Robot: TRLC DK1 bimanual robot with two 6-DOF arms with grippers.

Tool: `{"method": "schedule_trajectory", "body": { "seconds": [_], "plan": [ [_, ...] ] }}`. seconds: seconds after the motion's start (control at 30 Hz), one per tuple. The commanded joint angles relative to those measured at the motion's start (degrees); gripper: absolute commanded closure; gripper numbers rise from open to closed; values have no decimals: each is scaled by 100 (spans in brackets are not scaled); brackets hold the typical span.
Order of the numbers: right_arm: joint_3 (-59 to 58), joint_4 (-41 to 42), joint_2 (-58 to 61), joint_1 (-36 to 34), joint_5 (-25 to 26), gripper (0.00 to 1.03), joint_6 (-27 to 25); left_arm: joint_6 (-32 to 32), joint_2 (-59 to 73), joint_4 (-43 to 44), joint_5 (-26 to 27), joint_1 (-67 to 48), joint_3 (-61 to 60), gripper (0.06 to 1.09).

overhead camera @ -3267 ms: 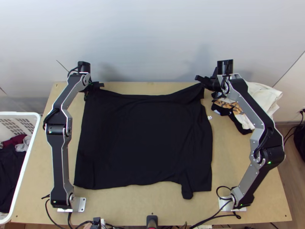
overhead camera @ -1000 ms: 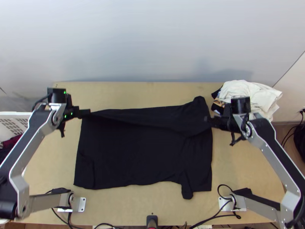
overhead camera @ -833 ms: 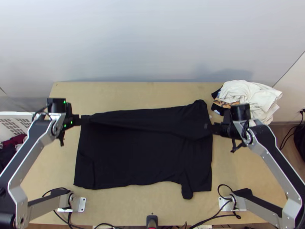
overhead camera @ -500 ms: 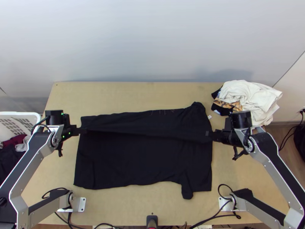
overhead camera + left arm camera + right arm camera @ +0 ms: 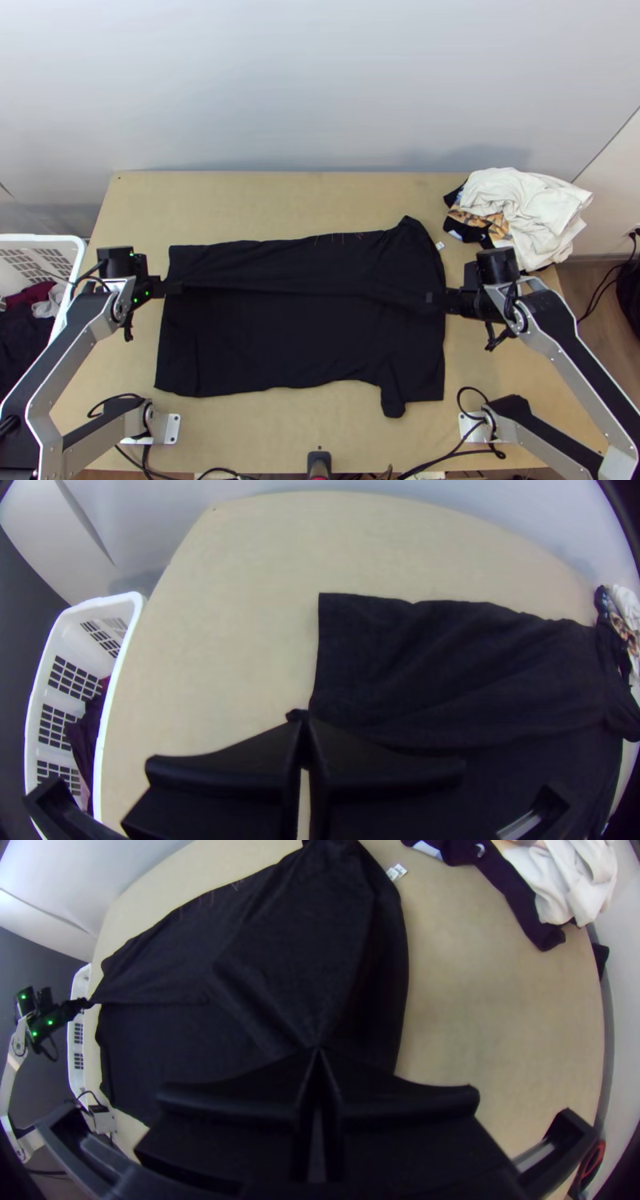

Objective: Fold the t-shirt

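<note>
A black t-shirt [image 5: 296, 336] lies on the table with its far part folded over toward the near side; a short sleeve sticks out at its near right. At its left edge my left gripper [image 5: 173, 288] is shut on the folded-over edge, and the left wrist view has that gripper [image 5: 303, 720] with cloth [image 5: 413, 673] between its tips. My right gripper [image 5: 436, 298] holds the same flap near the shirt's right edge. In the right wrist view, creases in the cloth [image 5: 293, 953] run to the closed tips of the gripper [image 5: 319, 1052].
A heap of white, patterned and dark clothes [image 5: 524, 208] lies at the table's far right corner. A white basket [image 5: 74, 264] with dark and red clothes stands off the left edge. Bare wood [image 5: 280, 204] stretches along the far side, below a pale wall.
Both grippers have come from the table's far edge toward the near side, bringing the shirt's far edge over onto its middle. In the last half second they moved slightly nearer still.
</note>
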Motion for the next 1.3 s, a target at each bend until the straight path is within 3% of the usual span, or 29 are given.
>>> {"method": "schedule_trajectory", "body": {
  "seconds": [0.0, 0.77, 1.07, 1.1, 1.17, 1.2, 1.23, 1.27],
  "plan": [
    [-269, 12, -92, 91, -3, 100, 6, -80, -96, 55, -7, -126, -372, 104],
    [-489, -32, -391, -515, 5, 100, -328, -71, -860, 169, -25, -223, -1251, 104],
    [-348, -270, -576, -295, -47, 100, -319, -71, -852, 617, -130, -91, -1321, 104],
    [-348, -270, -593, -269, -47, 100, -319, -89, -878, 617, -139, -100, -1303, 100],
    [-357, -252, -637, -260, -47, 99, -328, -256, -992, 600, -148, -100, -1286, 75],
    [-339, -235, -664, -260, -47, 94, -328, -291, -1080, 573, -148, -100, -1294, 71],
    [-330, -226, -699, -269, -47, 82, -319, -344, -1203, 582, -139, -100, -1303, 70],
    [-304, -226, -717, -287, -47, 67, -310, -449, -1291, 529, -139, -109, -1294, 62]
  ]
}}
